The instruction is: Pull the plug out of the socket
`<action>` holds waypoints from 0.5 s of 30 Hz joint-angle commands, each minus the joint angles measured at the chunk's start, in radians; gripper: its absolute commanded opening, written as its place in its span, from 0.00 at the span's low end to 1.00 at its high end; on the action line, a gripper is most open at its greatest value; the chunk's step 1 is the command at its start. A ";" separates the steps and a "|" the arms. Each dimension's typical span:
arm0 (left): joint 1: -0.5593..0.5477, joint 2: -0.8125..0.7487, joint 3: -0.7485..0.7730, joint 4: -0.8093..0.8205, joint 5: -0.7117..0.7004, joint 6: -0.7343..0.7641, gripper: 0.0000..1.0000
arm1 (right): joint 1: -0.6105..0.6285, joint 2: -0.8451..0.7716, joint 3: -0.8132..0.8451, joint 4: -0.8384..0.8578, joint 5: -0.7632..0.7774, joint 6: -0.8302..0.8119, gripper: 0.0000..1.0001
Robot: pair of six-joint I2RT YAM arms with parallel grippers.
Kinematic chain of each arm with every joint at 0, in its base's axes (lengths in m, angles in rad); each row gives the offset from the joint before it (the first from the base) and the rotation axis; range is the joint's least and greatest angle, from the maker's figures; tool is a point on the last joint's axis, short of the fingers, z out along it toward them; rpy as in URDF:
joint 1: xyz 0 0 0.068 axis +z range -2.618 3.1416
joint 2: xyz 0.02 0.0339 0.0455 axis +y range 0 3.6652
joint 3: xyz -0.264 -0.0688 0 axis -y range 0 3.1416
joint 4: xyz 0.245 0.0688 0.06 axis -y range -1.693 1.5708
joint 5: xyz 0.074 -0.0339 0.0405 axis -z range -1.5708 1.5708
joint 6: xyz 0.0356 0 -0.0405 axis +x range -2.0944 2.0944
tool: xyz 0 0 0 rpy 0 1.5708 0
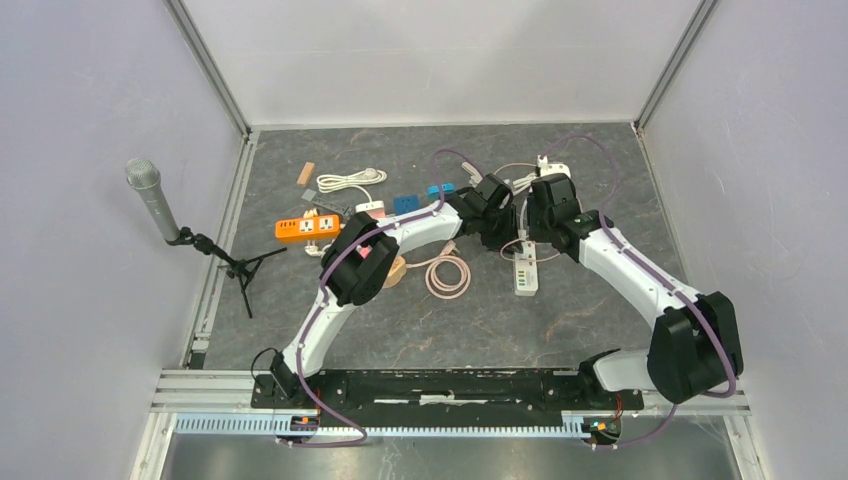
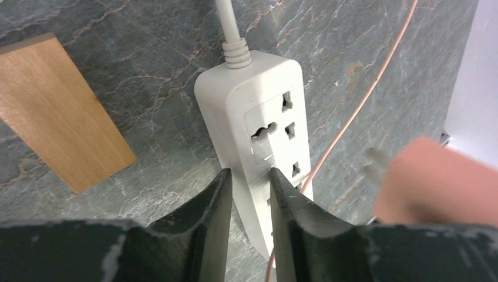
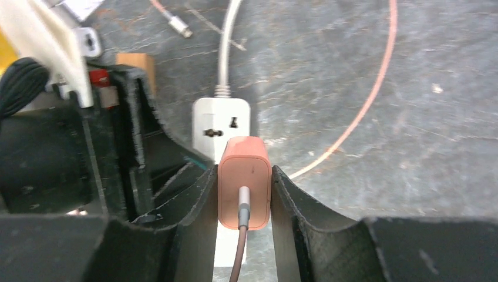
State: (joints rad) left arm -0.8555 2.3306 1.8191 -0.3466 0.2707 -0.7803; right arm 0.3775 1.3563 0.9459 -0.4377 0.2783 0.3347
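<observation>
A white power strip (image 2: 264, 135) lies on the grey stone table; it also shows in the top view (image 1: 525, 272). My left gripper (image 2: 249, 176) bears on the strip, its narrow jaws straddling the strip's left edge, one finger beside it and one on its face. My right gripper (image 3: 244, 170) is shut on a pink plug (image 3: 244, 158) with a pink cable out of its back. In the left wrist view the plug (image 2: 434, 182) hangs clear of the strip with its metal prongs (image 2: 376, 158) bare. The sockets in view are empty.
A wooden block (image 2: 59, 111) lies left of the strip. A pink cable coil (image 1: 447, 275) lies beside it. An orange power strip (image 1: 307, 228), a white cord (image 1: 350, 180) and blue adapters (image 1: 405, 203) sit at the back left. A microphone (image 1: 145, 180) stands far left.
</observation>
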 commanded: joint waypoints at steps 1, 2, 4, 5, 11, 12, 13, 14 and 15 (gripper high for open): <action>-0.008 0.025 0.042 -0.130 -0.041 0.090 0.39 | -0.022 -0.061 0.062 -0.056 0.184 -0.029 0.00; -0.005 0.010 0.061 -0.139 -0.050 0.105 0.43 | -0.036 -0.071 0.067 -0.064 0.210 -0.034 0.00; 0.003 -0.020 0.104 -0.166 -0.075 0.133 0.50 | -0.066 -0.096 0.073 -0.066 0.242 -0.041 0.00; 0.007 -0.035 0.126 -0.182 -0.089 0.147 0.54 | -0.084 -0.110 0.075 -0.064 0.255 -0.045 0.00; 0.057 -0.129 0.201 -0.233 -0.056 0.119 0.68 | -0.177 -0.130 0.107 -0.038 0.312 -0.078 0.00; 0.064 -0.148 0.207 -0.242 -0.069 0.121 0.70 | -0.192 -0.115 0.123 -0.039 0.319 -0.084 0.00; 0.069 -0.170 0.206 -0.251 -0.081 0.127 0.71 | -0.209 -0.101 0.146 -0.040 0.326 -0.092 0.00; 0.075 -0.189 0.202 -0.259 -0.095 0.132 0.73 | -0.221 -0.078 0.164 -0.038 0.332 -0.095 0.00; 0.078 -0.215 0.195 -0.269 -0.110 0.143 0.74 | -0.238 -0.057 0.182 -0.032 0.334 -0.098 0.00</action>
State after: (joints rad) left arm -0.8059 2.2787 1.9709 -0.5713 0.2104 -0.6899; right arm 0.1829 1.2522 1.0298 -0.5037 0.5457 0.2695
